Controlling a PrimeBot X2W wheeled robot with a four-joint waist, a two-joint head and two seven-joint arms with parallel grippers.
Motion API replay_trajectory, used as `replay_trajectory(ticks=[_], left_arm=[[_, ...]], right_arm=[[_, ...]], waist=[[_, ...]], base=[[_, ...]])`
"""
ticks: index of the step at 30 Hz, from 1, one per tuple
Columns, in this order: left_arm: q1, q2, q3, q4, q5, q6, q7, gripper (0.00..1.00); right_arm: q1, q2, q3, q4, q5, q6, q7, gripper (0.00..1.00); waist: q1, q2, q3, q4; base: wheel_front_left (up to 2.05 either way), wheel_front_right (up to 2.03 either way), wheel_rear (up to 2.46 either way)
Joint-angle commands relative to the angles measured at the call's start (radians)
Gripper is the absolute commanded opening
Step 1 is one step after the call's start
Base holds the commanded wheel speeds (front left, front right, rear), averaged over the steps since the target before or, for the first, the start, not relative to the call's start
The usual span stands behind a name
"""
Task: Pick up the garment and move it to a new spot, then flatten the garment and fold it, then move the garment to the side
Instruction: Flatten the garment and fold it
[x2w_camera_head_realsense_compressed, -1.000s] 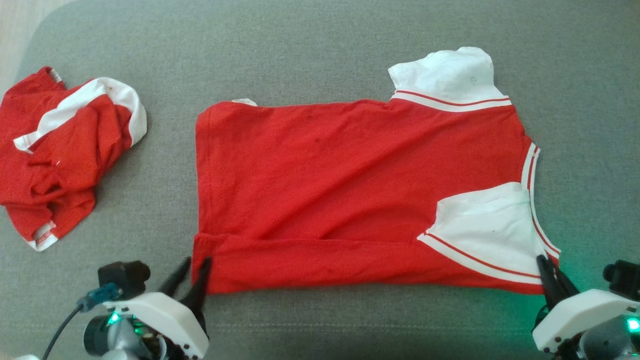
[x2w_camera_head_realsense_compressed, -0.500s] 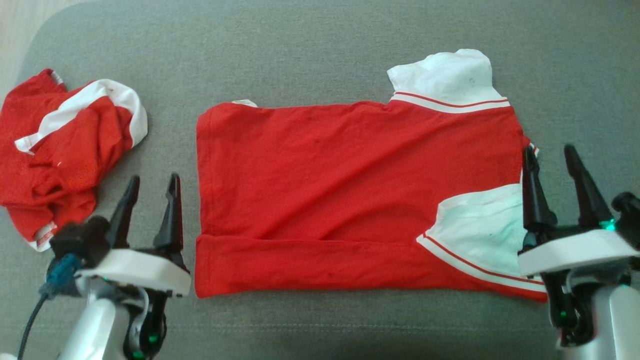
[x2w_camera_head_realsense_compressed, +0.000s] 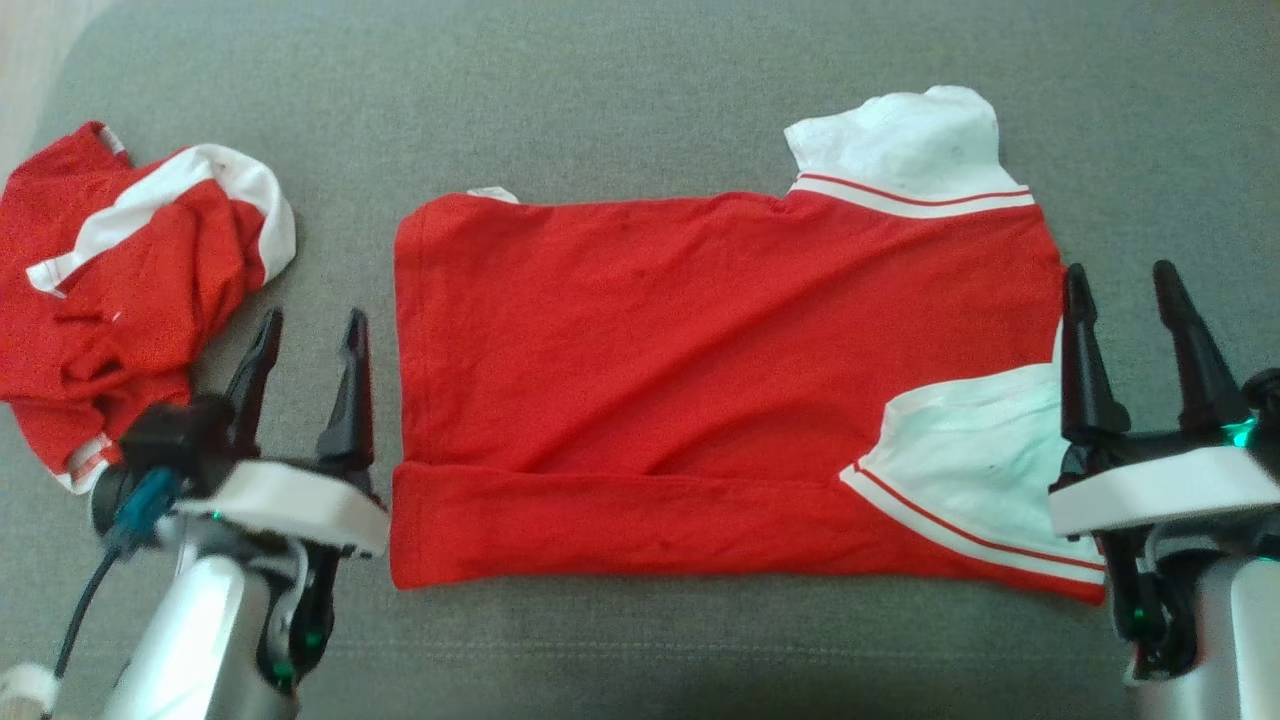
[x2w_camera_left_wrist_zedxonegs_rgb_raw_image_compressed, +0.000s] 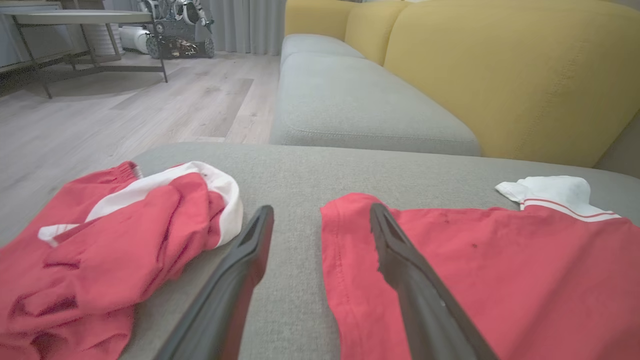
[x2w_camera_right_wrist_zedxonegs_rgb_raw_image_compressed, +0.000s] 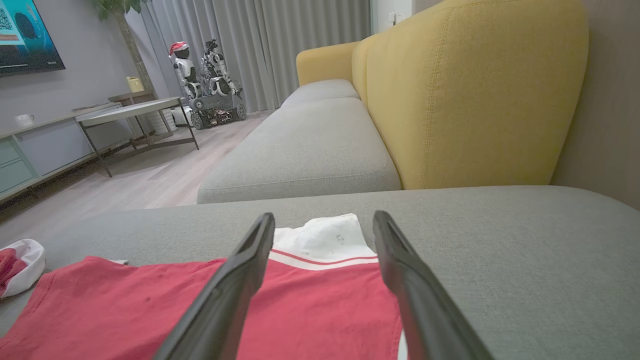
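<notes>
A red garment with white sleeves (x2w_camera_head_realsense_compressed: 700, 370) lies spread flat on the grey cushion (x2w_camera_head_realsense_compressed: 620, 110), its near edge folded up in a narrow band (x2w_camera_head_realsense_compressed: 640, 525). It also shows in the left wrist view (x2w_camera_left_wrist_zedxonegs_rgb_raw_image_compressed: 500, 270) and the right wrist view (x2w_camera_right_wrist_zedxonegs_rgb_raw_image_compressed: 310, 305). My left gripper (x2w_camera_head_realsense_compressed: 312, 325) hovers open just left of the garment's left hem, nothing between its fingers. At the garment's right edge my right gripper (x2w_camera_head_realsense_compressed: 1120, 280) stands open and empty, beside the white near sleeve (x2w_camera_head_realsense_compressed: 980, 450).
A second red and white garment (x2w_camera_head_realsense_compressed: 120, 290) lies crumpled at the cushion's left end, close to my left gripper. A yellow sofa back (x2w_camera_right_wrist_zedxonegs_rgb_raw_image_compressed: 475, 95) rises behind the grey seats. Wooden floor (x2w_camera_left_wrist_zedxonegs_rgb_raw_image_compressed: 125, 105), a table and another robot lie beyond.
Both grippers let go of the garment's near corners, opened and rose, then moved slightly forward. The near folded band stays in place. The camera shifted a little.
</notes>
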Motion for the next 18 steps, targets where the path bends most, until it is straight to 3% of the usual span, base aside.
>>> replay_trajectory(ticks=[1,8,18], left_arm=[[-0.063,0.029,0.031,-0.026,0.011,-0.003,-0.004,1.0],[-0.264,0.008,-0.024,0.094,0.004,-0.08,0.045,1.0],[-0.532,0.0,-0.039,0.439,-0.07,-0.19,0.128,1.0]], right_arm=[[-0.046,-0.009,0.018,-0.042,-0.011,-0.001,-0.001,1.0],[-0.097,-0.009,0.002,-0.073,-0.046,-0.001,0.038,1.0],[-0.148,-0.009,0.02,-0.076,-0.047,-0.001,0.06,1.0]], waist=[[0.0,0.0,0.008,0.002],[0.0,0.0,0.111,0.006],[0.0,0.0,0.229,-0.034]], base=[[0.0,0.0,0.0],[0.0,0.0,0.0],[0.0,0.0,0.0]])
